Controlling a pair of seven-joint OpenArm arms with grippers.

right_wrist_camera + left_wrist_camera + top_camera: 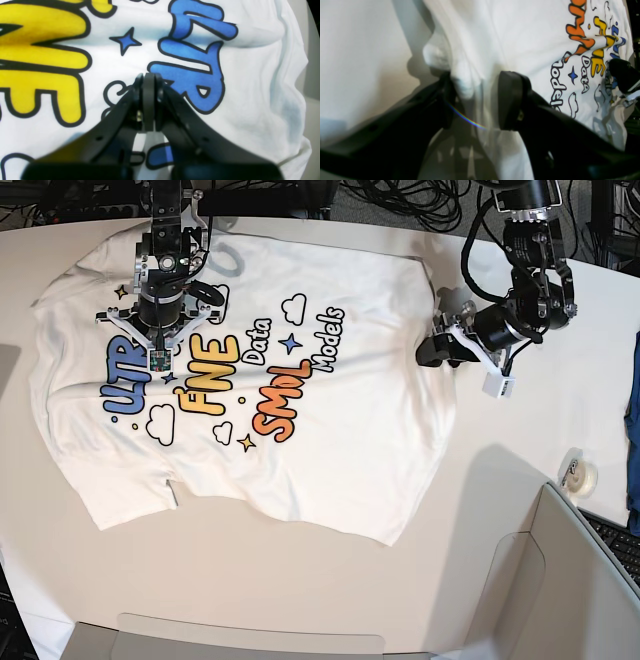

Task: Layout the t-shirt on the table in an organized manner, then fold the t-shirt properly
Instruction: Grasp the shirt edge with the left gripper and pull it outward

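The white t-shirt (300,450) lies spread print-up on the white table (300,590). My left gripper (432,348) is at the shirt's right edge. In the left wrist view its jaws (478,77) stand open, with a raised fold of the t-shirt (463,82) between them, against the left finger (446,100). The table (357,62) shows bare to the left. My right gripper (158,358) hovers above the print by the blue letters. In its own view the right gripper (148,77) is shut over the t-shirt (250,75), and no cloth shows between its pads.
A roll of tape (580,473) lies on the table at the right. A dark blue cloth (634,420) hangs at the right edge. A grey panel (560,580) and a keyboard (615,538) fill the lower right corner. Cables (400,200) run along the back.
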